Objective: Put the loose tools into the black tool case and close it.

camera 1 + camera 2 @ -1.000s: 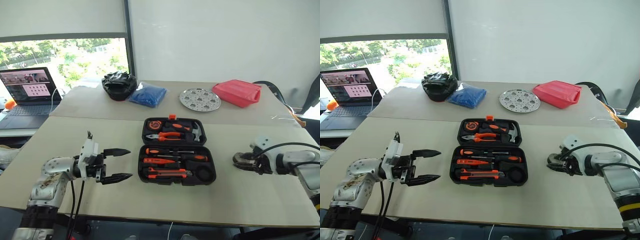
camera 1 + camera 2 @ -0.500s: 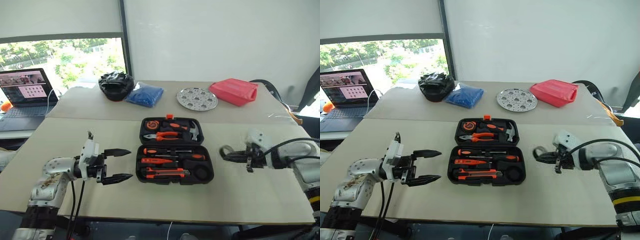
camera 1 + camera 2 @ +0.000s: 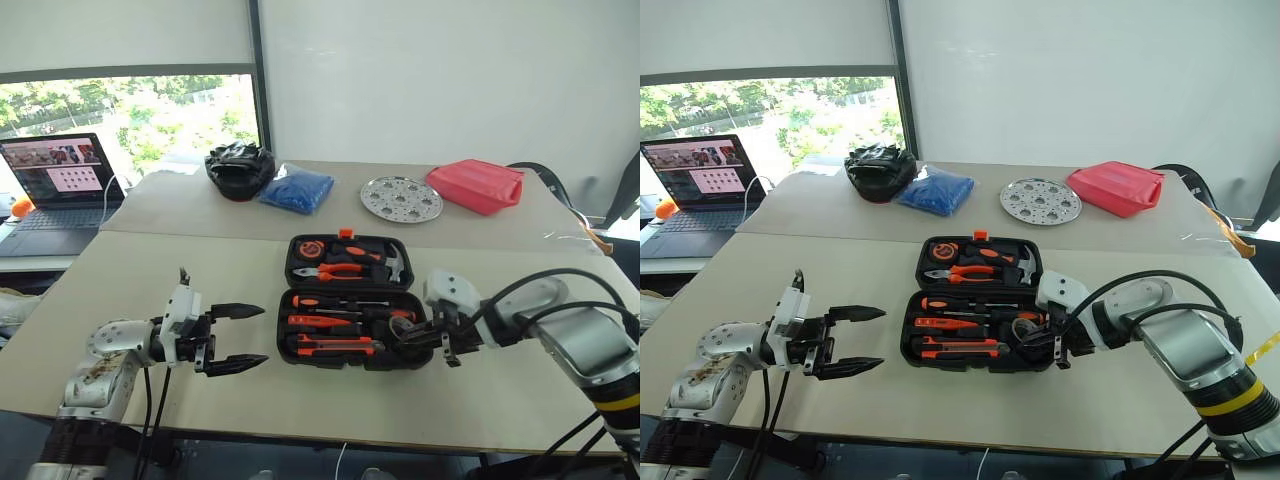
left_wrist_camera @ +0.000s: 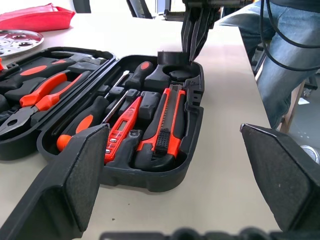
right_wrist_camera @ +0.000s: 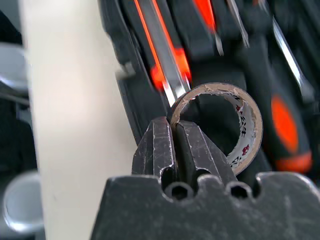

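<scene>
The black tool case lies open in the middle of the near table. Screwdrivers and an orange-black utility knife sit in its front half, pliers and a hammer in the lid half. My right gripper is shut on the wall of the small black tape roll and holds it just above the round slot at the case's front right corner. The left wrist view shows the tape roll hanging there under the fingers. My left gripper stands open and empty, level, left of the case.
A laptop stands left of the tables. On the far table are a black fabric heap, a blue bag, a perforated metal disc and a red pouch. A person's legs in jeans show beyond the table's right edge.
My right gripper has shut on the tape roll out on the table at the right and carried it left to the case's front right corner. The left gripper has stayed still.
</scene>
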Robot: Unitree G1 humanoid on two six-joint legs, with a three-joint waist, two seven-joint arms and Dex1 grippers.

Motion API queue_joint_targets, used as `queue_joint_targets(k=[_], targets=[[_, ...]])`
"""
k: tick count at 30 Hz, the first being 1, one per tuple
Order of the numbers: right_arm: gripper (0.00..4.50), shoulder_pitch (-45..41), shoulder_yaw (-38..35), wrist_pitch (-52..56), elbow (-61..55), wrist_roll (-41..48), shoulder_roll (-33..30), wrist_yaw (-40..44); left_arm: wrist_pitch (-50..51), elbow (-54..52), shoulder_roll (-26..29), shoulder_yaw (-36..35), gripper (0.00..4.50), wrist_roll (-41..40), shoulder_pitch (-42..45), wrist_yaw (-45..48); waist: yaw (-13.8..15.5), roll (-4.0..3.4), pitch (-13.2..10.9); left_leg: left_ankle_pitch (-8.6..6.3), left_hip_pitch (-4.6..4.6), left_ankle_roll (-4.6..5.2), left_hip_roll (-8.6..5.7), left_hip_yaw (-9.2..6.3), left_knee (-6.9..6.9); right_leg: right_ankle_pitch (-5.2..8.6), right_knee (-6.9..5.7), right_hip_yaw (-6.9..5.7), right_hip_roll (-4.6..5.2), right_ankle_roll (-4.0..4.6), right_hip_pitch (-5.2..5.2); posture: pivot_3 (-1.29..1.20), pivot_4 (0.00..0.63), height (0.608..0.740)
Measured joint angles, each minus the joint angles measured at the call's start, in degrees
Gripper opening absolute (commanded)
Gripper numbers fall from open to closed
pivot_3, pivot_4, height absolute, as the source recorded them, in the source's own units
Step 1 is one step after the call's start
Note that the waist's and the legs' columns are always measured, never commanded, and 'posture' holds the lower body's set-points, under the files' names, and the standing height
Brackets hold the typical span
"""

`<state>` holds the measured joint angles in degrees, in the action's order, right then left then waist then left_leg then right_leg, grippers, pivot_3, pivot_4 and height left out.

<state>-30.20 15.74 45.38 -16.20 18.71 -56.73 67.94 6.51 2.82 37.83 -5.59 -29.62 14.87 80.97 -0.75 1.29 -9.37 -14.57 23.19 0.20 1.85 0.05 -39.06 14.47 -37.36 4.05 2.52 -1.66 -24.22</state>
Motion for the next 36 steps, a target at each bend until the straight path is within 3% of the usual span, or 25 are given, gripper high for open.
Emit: queue_joint_targets(k=[10, 17, 21, 26, 27, 28, 36], targets=[[0.08, 1.3, 1.8, 1.0, -1.1, -1.8, -1.0, 0.2, 0.0, -0.1, -0.1, 0.1, 4.5, 0.1, 0.1, -0.5, 0.1, 0.0, 0.0, 0.0, -0.01, 0.0, -0.02, -0.01, -0.07, 0.0, -0.07, 0.0, 0.01, 0.0, 0.03, 0.0, 0.15, 0.74], [2.42, 1.3, 1.1, -1.1, -0.8, -3.8, -1.3, 0.3, -0.1, 0.4, -0.1, 0.1, 4.5, 0.2, 0.6, -0.7, 0.1, 0.0, 0.0, 0.0, -0.01, 0.0, -0.01, -0.01, -0.06, 0.0, -0.06, -0.01, 0.0, 0.0, 0.02, 0.0, 0.15, 0.74], [3.74, 3.9, -5.7, -3.3, -0.5, 2.5, -0.3, 3.4, 0.2, 0.5, -0.1, 0.1, 4.5, 0.3, 0.6, -2.2, 0.0, 0.01, 0.0, 0.0, -0.01, 0.0, 0.0, -0.01, -0.06, 0.0, -0.08, 0.0, -0.01, 0.0, 0.03, 0.0, 0.15, 0.74], [3.74, 6.2, -16.5, -13.0, 6.8, 5.1, 1.4, 3.8, 1.5, 2.8, 0.2, -0.1, 4.5, 2.1, 0.6, -7.3, 0.0, 0.08, 0.0, 0.0, -0.14, 0.0, -0.01, 0.0, -0.07, 0.0, -0.14, 0.01, -0.01, 0.0, 0.13, 0.0, 0.15, 0.74], [3.17, 7.2, -17.3, -16.1, 10.1, 3.8, 1.5, 3.0, 1.9, 3.8, 0.4, -0.2, 3.98, 3.3, 0.6, -9.2, 0.0, 0.09, 0.0, 0.0, -0.15, 0.0, -0.01, 0.0, -0.07, 0.0, -0.14, 0.01, -0.01, 0.0, 0.13, 0.0, 0.15, 0.74], [2.98, 8.2, -17.5, -19.0, 13.4, 2.3, 1.7, 2.0, 2.3, 4.9, 0.4, -0.3, 3.79, 4.5, 0.8, -11.4, 0.0, 0.09, 0.0, 0.0, -0.17, 0.0, -0.02, 0.01, -0.07, 0.0, -0.16, 0.02, -0.01, 0.0, 0.14, 0.0, 0.15, 0.74], [0.14, 6.0, -14.9, -41.6, 33.5, -12.6, 12.2, -13.7, 6.2, 8.4, -3.8, 0.5, 0.9, 10.9, 5.2, -26.5, -0.6, 0.08, 0.0, 0.07, -0.18, -0.1, -0.03, 0.07, -0.06, -0.03, -0.37, 0.14, -0.02, 0.04, 0.01, 0.0, 0.15, 0.74]])
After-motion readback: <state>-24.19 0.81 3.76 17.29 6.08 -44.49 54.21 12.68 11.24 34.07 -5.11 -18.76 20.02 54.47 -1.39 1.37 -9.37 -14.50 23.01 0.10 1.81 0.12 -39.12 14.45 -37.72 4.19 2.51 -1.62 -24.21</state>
